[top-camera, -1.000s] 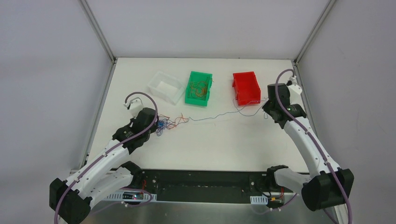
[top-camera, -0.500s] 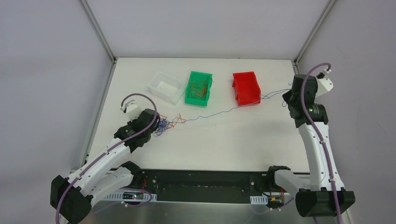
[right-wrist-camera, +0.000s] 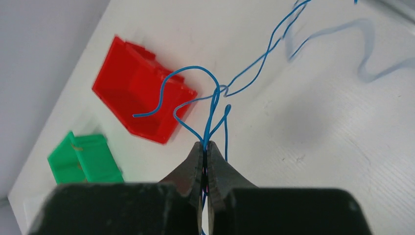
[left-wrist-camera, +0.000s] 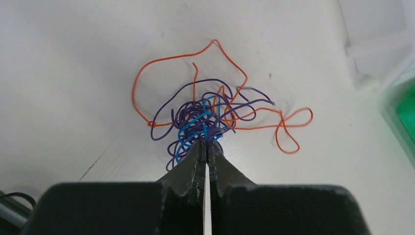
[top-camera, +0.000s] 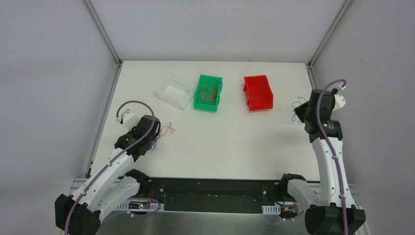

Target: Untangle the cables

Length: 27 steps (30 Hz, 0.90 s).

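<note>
**Two grips, blue strand apart from the knot**

- Table point(top-camera: 235, 147): white. Clear bin point(top-camera: 172, 91), green bin point(top-camera: 208, 93) and red bin point(top-camera: 258, 92) stand in a row toward 12 o'clock. The green one holds loose wire.
- Left gripper point(left-wrist-camera: 206, 145): at 9 o'clock on the table, jaws pressed together on the near edge of the tangle point(left-wrist-camera: 200, 122).
- Right gripper point(right-wrist-camera: 205, 145): at 3 o'clock, near the red bin, jaws pinching the blue wire point(right-wrist-camera: 214, 95). It is well apart from the knot.
- Tangle: purple and blue core, no clear long axis. Orange wire point(left-wrist-camera: 182, 59) loops out to 12 and 3 o'clock in the left wrist view.
- Blue wire: runs from the jaws toward 1 o'clock. A short end curls to 9 o'clock.
- Judgement: the strand looks free and binning is next. Carry it high so the trailing length clears the bin rim, and keep the left pinch low and steady.
</note>
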{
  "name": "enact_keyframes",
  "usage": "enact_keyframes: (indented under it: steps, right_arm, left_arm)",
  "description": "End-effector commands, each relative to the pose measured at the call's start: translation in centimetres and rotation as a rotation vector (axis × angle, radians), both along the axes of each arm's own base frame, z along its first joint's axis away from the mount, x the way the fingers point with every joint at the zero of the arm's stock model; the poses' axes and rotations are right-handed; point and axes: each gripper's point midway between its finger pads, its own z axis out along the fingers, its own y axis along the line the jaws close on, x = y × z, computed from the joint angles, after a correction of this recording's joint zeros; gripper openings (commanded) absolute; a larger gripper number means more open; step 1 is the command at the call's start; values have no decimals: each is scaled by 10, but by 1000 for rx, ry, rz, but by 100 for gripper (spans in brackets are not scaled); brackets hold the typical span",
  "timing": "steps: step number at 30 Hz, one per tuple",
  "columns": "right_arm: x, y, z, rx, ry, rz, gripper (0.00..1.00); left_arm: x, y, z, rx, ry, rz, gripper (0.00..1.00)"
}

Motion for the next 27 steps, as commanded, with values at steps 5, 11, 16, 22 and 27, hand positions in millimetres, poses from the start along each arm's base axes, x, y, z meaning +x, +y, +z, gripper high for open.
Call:
enact_keyframes:
  steps: [5, 11, 16, 22, 27]
  right_arm:
    - [-7, 74, -41, 8, 57, 388, 0]
    - [12, 72, 14, -12, -47, 363, 0]
    - [34, 76, 88, -17, -174, 372, 0]
    - [53, 80, 165, -38, -286, 394, 0]
    - [71, 89, 214, -31, -349, 431, 0]
  left_arm:
    - [22, -34, 11, -56, -37, -203, 0]
    - [35, -74, 15, -151, -36, -375, 0]
    - [39, -90, 21, -171, -50, -436, 0]
    - [38, -92, 27, -172, -75, -450, 0]
    - [37, -91, 28, -175, -79, -451, 0]
